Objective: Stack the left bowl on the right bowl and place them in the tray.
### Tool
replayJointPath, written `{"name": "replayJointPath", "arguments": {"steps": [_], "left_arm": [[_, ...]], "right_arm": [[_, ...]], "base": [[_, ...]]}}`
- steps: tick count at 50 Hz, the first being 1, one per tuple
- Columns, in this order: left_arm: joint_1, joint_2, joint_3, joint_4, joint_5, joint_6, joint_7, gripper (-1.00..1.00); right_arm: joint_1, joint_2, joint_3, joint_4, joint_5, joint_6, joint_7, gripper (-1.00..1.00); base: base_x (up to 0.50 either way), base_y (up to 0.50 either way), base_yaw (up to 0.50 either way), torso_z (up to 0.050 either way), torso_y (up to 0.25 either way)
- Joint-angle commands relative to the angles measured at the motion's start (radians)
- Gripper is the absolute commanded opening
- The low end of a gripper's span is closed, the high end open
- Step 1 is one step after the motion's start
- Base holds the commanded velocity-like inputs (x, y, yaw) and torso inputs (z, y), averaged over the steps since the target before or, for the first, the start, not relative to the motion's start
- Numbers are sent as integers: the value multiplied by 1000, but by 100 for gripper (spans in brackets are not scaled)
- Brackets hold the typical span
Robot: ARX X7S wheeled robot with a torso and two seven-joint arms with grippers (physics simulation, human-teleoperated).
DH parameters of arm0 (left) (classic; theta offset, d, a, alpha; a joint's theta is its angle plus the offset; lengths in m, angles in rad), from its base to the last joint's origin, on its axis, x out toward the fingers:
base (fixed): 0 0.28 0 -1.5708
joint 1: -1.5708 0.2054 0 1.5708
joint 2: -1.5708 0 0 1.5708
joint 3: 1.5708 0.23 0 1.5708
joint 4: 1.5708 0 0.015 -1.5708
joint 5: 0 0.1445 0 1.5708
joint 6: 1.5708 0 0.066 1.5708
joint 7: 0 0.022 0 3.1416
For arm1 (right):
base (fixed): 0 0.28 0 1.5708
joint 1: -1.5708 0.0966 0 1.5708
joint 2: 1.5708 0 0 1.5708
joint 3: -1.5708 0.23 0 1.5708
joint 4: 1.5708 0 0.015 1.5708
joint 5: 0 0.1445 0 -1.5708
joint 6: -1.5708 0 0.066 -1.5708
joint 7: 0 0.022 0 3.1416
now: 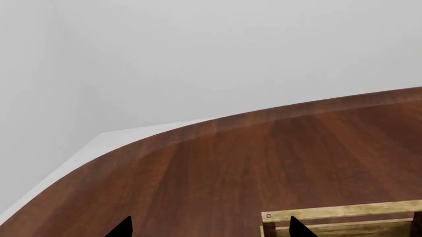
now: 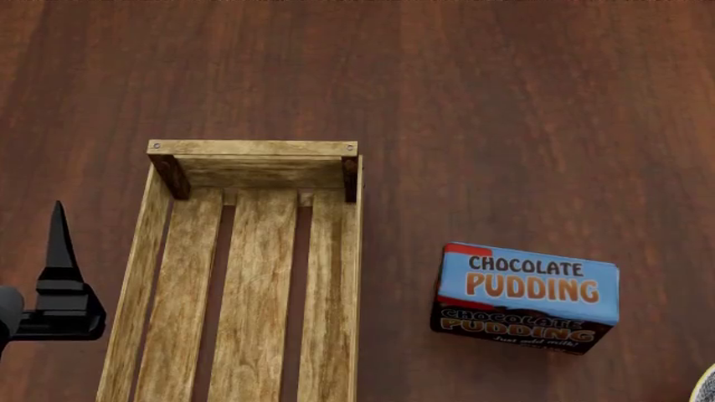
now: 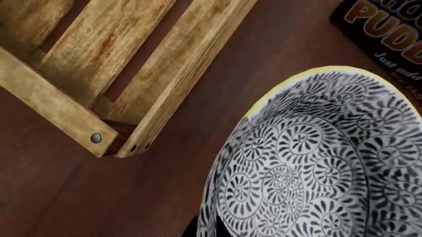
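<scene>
— So where's the tray sitting?

— Flat on the dark wood table [image 2: 537, 100], a long light-wood tray [image 2: 240, 276] with a slatted bottom and darker corner posts. In the head view the left gripper [image 2: 59, 276] hangs just beside its long outer plank, one black finger pointing up along that side. In the left wrist view, two dark fingertips [image 1: 122, 228] show at the frame's edge, set apart, and one corner of the tray lies between and just beyond them. So those jaws stand spread, holding nothing.

— And the right one?

— Holding a bowl. The right wrist view is filled by a bowl [image 3: 316, 163] directly under the camera, white with black spiral fans and a yellow rim. Only a dark sliver shows at the bowl's near edge. One tray corner lies near the bowl, apart from it.

— Anything else?

— A blue chocolate pudding box [image 2: 525, 295] stands on the table, apart from the tray; its dark lower face shows just beyond the bowl.
</scene>
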Motion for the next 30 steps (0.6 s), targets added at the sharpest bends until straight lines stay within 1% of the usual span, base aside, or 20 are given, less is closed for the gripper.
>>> {"name": "replayJointPath", "arguments": {"steps": [1, 10, 30], "left_arm": [[0, -2, 2, 2, -1, 0, -3, 100], [2, -5, 1, 8, -4, -1, -5, 100], [3, -8, 1, 8, -9, 1, -9, 100]], "right_arm": [[55, 13, -6, -48, 90, 10, 115, -100], [145, 10, -29, -83, 205, 11, 246, -100], [299, 12, -37, -99, 334, 3, 364, -100]], "base": [[0, 0, 0, 0, 0], [0, 0, 0, 0, 0], [0, 0, 0, 0, 0]]}}
